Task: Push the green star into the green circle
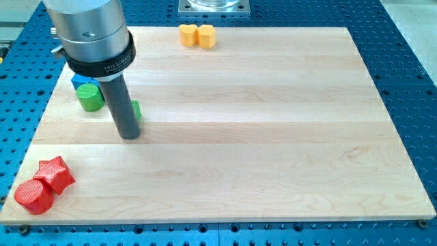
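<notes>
Now my tip [129, 135] rests on the board [273, 137] near its left edge, about midway between the top and bottom edges. Fingers it has none: it is a bare rod, holding nothing. The green star [136, 109] sits right behind the rod, mostly hidden, only a sliver showing at the rod's right side, and whether they touch I cannot tell. The green circle [89, 96] stands just left of the rod, with a blue block [81, 80] touching its top side. A red star [55, 173] and red circle [33, 195] touch at the bottom-left corner. Two yellow blocks [196, 35] sit together at the top edge.
</notes>
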